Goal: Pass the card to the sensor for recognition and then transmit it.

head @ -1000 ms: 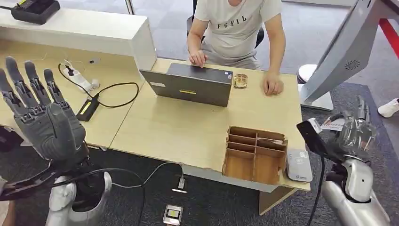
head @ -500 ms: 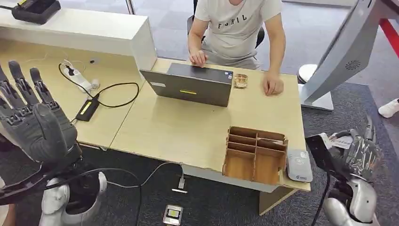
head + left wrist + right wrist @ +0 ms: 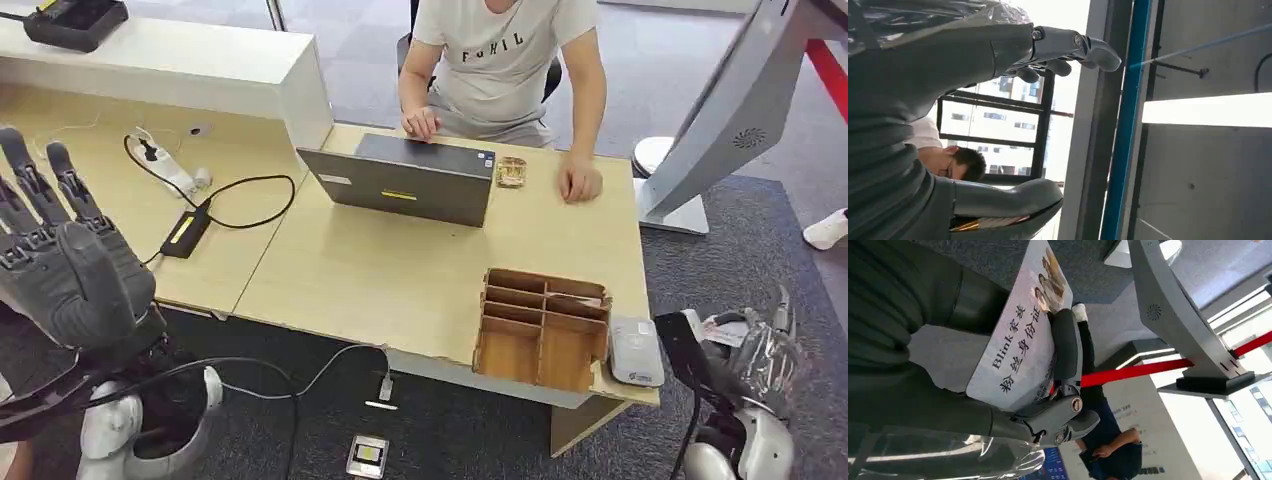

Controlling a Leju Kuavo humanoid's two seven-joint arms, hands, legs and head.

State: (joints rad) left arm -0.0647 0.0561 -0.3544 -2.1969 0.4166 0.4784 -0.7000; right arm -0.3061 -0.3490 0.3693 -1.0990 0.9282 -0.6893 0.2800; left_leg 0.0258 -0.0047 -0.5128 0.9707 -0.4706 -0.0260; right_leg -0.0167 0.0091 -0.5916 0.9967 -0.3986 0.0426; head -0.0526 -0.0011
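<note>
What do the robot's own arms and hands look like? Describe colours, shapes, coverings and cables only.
The left robot hand is dark grey, with long jointed fingers and a broad ribbed grey back. Its arm is rounded silver metal, with black cables looping beside it. The right robot hand is grey under clear plastic wrap, above a silver arm segment with a black cable.

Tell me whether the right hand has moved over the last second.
Yes. The right hand, holding the card, has dropped lower and toward the robot, from above the white card sensor to beside it.
</note>
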